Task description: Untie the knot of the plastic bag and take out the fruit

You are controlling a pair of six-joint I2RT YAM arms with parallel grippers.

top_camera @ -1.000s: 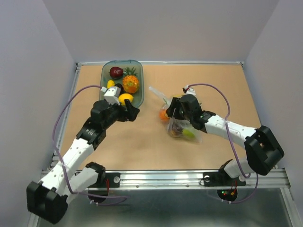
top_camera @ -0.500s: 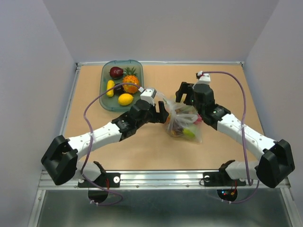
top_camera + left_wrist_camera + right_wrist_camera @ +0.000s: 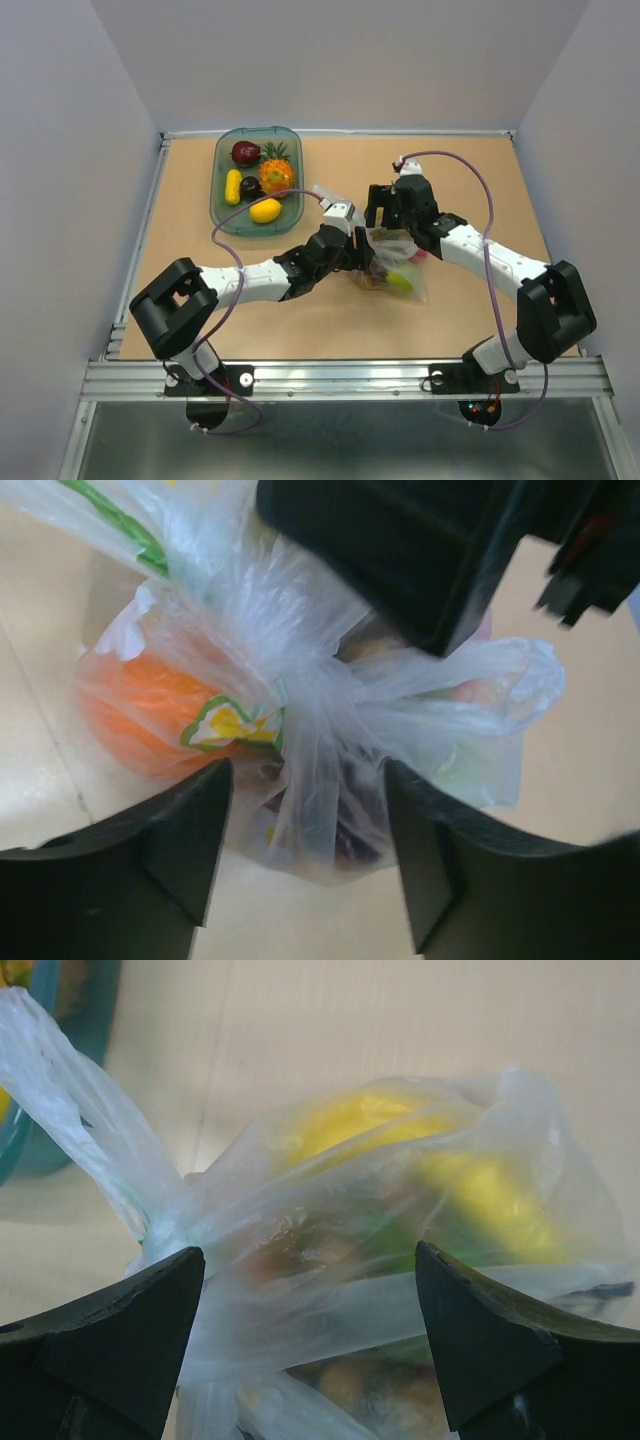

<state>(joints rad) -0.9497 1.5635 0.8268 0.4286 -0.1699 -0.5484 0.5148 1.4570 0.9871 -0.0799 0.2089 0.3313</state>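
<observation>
Over on the left, the green tray sits at the far corner of the table with the pineapple and the lemon in it, well apart from the action. Moving in to the middle, the left gripper is right at the near-left flank of the plastic bag. Its wrist view shows the two fingers spread wide, straddling the gathered plastic but pinching nothing. Dead centre between them is the knot, a tight twisted neck with thin film fanning out above and below. The orange bulges against the skin on its left. The fruit is all inside, so nothing is out yet. On the bag's far right side is the right gripper, its fingers parted too, one either side of the sack, closed on nothing. The banana glows yellow through the film straight ahead. I'd call this stuff feather-light, limp and slick. It should crumple and slide rather than resist, and it may tear if yanked. The toy pieces inside give the only weight, so the whole sack will likely drag along unless one side anchors it. The best hold looks like the bunched neck just below the twist for one set of fingers. The loose tail running off up-left would suit the other, pulled gently.
</observation>
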